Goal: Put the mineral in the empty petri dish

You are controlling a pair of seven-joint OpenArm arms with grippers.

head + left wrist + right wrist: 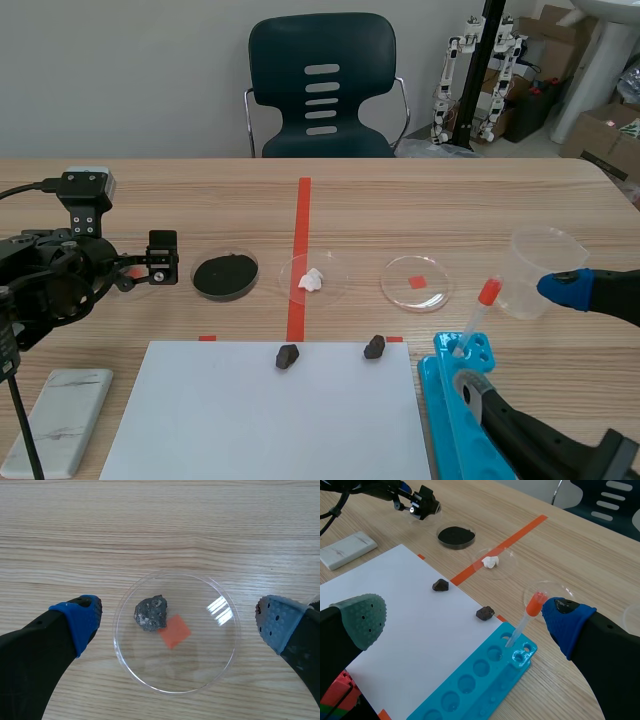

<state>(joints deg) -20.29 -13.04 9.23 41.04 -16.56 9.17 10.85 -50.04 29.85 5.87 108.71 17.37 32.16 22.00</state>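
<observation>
The mineral (pixel 151 613), a grey speckled lump, lies inside a clear petri dish (pixel 200 680) on the tabletop (pixel 160 525), just beside an orange mark (pixel 175 631) seen through the dish. The left fingers (pixel 77 625) are spread wide, one on each side of the dish. The mineral sits between them, nearer the deep-blue pad and clear of both. The right fingers (pixel 365 615) are spread too, holding nothing.

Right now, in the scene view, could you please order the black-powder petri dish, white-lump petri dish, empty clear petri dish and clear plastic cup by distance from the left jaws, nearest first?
1. Black-powder petri dish, adjacent.
2. White-lump petri dish, on the tape.
3. Empty clear petri dish, right of centre.
4. Clear plastic cup, far right.
</observation>
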